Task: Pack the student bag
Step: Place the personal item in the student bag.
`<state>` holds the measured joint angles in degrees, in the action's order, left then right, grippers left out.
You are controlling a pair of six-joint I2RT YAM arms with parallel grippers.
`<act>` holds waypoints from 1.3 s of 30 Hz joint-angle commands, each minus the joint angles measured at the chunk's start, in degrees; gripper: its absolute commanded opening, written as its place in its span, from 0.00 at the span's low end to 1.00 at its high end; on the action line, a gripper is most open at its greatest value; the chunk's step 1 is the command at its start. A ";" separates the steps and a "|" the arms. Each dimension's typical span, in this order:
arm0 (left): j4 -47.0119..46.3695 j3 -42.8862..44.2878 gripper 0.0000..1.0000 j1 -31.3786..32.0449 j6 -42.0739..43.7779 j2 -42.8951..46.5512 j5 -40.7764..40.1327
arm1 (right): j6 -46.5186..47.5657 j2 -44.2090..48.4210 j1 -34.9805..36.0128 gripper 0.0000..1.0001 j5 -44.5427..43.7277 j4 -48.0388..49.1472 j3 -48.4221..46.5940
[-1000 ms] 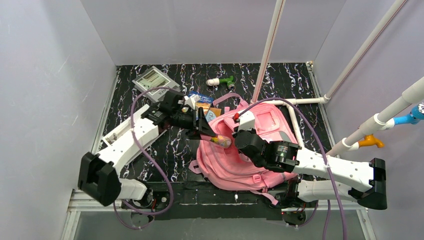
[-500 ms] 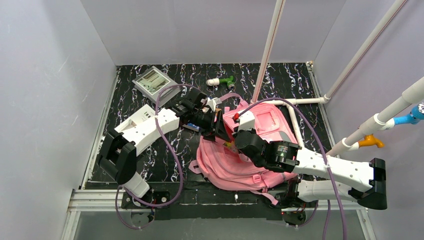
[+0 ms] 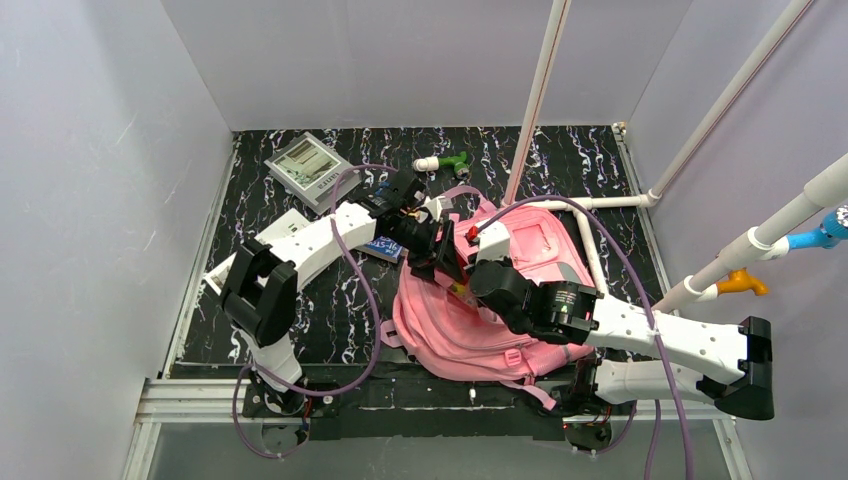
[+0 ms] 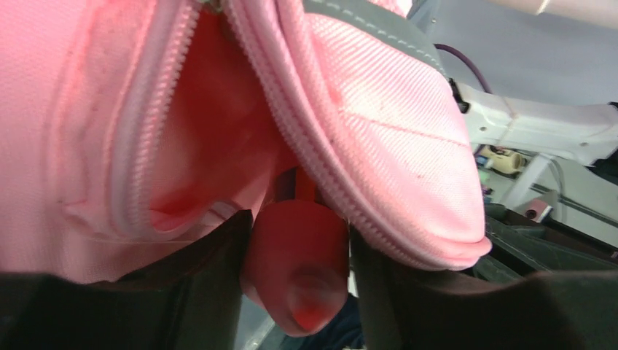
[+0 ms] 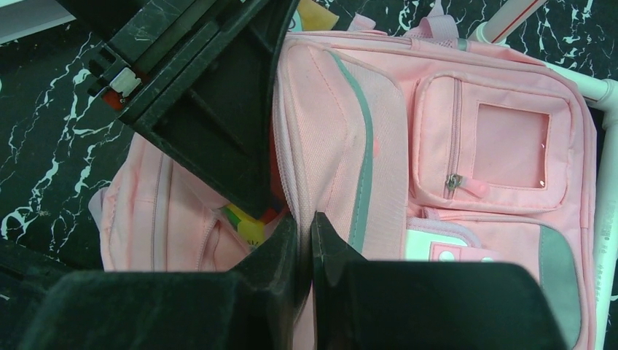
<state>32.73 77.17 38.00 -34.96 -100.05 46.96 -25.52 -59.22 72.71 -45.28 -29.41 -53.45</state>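
The pink student bag (image 3: 520,250) lies flat with its main zip open. My right gripper (image 3: 478,283) is shut on the bag's zip edge (image 5: 306,219) and holds that flap up. My left gripper (image 3: 447,266) reaches into the mouth of the bag (image 4: 218,131), half open around a small rounded object (image 4: 299,266) that looks pinkish under the fabric. In the right wrist view the left gripper (image 5: 251,197) is a black wedge pushed into the opening, with a yellow, green and red piece (image 5: 246,223) at its tip. The bag's inside is partly in view.
A grey boxed device (image 3: 310,165) and a white-green item (image 3: 443,161) lie at the back. A blue pack (image 3: 385,246) lies under the left arm and a white slab (image 3: 280,228) to its left. White pipes (image 3: 535,100) rise behind the bag.
My left arm has moved a little right and lower, carrying the small object deeper into the bag's opening. The right gripper has kept its hold on the flap.
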 commanded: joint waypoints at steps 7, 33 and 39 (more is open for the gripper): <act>1.22 0.47 0.75 -0.04 0.36 6.50 -10.69 | -0.02 3.14 0.15 0.01 -1.89 6.89 -3.01; -5.01 -4.92 0.13 6.37 -4.16 10.65 -27.86 | -0.80 3.18 0.15 0.01 -0.35 7.08 -2.86; -5.20 3.15 0.13 7.48 -5.12 4.39 -25.49 | -0.99 2.39 0.15 0.01 0.04 7.40 -3.43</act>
<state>28.56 75.61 44.42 -39.53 -95.29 20.40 -25.71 -58.11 72.60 -44.47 -29.58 -53.45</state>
